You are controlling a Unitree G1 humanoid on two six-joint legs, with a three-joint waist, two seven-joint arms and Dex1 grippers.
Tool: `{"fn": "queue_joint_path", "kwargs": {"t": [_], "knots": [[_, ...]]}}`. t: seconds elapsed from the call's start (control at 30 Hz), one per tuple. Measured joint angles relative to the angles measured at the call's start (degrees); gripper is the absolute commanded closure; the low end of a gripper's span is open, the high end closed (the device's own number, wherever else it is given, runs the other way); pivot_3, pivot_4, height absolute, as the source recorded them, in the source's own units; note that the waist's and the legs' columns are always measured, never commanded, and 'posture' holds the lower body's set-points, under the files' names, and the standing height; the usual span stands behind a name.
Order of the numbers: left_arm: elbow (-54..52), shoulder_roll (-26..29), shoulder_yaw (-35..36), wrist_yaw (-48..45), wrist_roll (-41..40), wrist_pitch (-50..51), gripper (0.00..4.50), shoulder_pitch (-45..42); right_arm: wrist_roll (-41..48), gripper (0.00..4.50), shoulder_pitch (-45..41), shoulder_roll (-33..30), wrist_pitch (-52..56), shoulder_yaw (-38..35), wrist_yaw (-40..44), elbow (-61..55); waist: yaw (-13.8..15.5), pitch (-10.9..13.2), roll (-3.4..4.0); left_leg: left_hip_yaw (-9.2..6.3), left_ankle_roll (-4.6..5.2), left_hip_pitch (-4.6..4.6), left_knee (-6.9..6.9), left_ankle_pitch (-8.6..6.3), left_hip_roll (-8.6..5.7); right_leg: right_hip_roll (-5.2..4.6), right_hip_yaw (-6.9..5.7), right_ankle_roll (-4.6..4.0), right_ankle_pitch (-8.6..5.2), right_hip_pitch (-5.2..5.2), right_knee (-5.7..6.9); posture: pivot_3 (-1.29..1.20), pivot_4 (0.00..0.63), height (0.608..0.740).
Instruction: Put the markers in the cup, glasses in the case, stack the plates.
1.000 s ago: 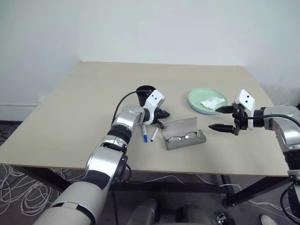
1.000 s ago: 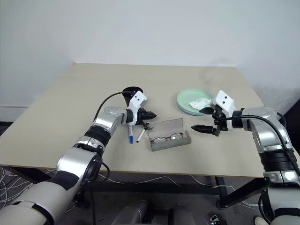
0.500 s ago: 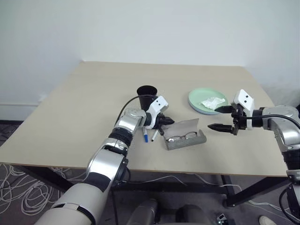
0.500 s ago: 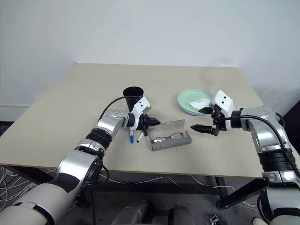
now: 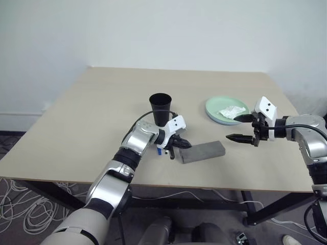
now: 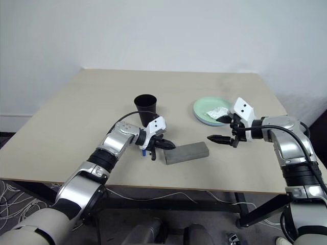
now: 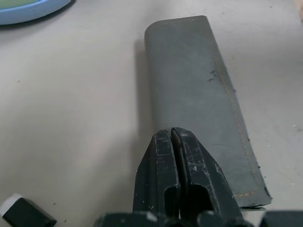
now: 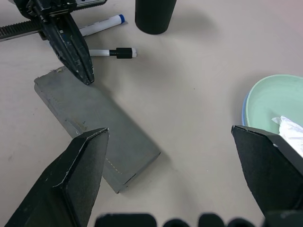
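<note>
The grey case (image 5: 203, 151) lies closed near the table's front, its flap folded down, and the glasses are hidden. My left gripper (image 5: 184, 146) is shut, its tip resting on the case's left end (image 7: 194, 94). Behind that gripper lie the markers: the blue-capped one (image 8: 102, 23) and the black-capped one (image 8: 113, 53). The black cup (image 5: 160, 107) stands upright just beyond them. To the right the light green plate (image 5: 217, 108) sits inside the light blue plate (image 8: 246, 116). My right gripper (image 5: 238, 127) hovers open between the case and the plates.
A crumpled white tissue (image 5: 231, 111) lies on the green plate. The table's front edge (image 5: 168, 184) runs close below the case. Cables lie on the floor at the lower left.
The case's flap has come down over the glasses, so the case now lies closed. My left gripper swung toward the front and right, following the flap. The right arm has kept still.
</note>
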Motion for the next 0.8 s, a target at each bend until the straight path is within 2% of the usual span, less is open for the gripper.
{"fn": "queue_joint_path", "kwargs": {"t": [0.2, 0.43, 0.67, 0.8], "knots": [[-1.32, 1.22, 0.28, 1.96, -0.32, 0.53, 4.48, 0.06, 0.01, 0.00, -0.78, 0.01, -0.14, 0.15, 0.01, 0.00, 0.00, 0.00, 0.00, 0.00, 0.00, -0.01, -0.03, 0.00, 0.00, 0.00, 0.02, 0.00, 0.00, -0.05, 0.00, 0.00, 0.000, 0.727], [-14.45, 6.20, 2.69, 3.79, -2.59, 9.29, 4.48, 2.64, 0.00, 0.00, -0.73, 0.40, -0.21, 0.51, -0.01, -0.04, -0.23, 0.00, 0.01, 0.02, 0.00, -0.01, -0.08, 0.00, 0.00, 0.03, 0.07, 0.00, 0.00, -0.08, 0.00, 0.00, 0.000, 0.727], [-26.32, 6.72, 3.74, 11.15, -4.05, 24.22, 2.29, 4.50, -0.05, 0.00, -1.15, 1.10, -0.59, 1.84, 0.40, 0.42, -0.25, 0.00, 0.01, 0.02, 0.00, 0.01, -0.06, 0.00, -0.01, 0.04, 0.09, 0.00, 0.01, -0.05, 0.00, 0.00, 0.000, 0.727], [-27.73, 5.94, 5.51, 18.91, -3.70, 28.58, 1.00, 4.88, -0.14, 0.00, -1.54, 1.12, -0.99, 2.08, 0.73, 1.19, -0.25, 0.00, 0.01, 0.01, 0.00, 0.05, -0.08, 0.00, -0.01, 0.05, 0.10, 0.01, 0.04, -0.04, 0.01, 0.00, 0.000, 0.727]]}}
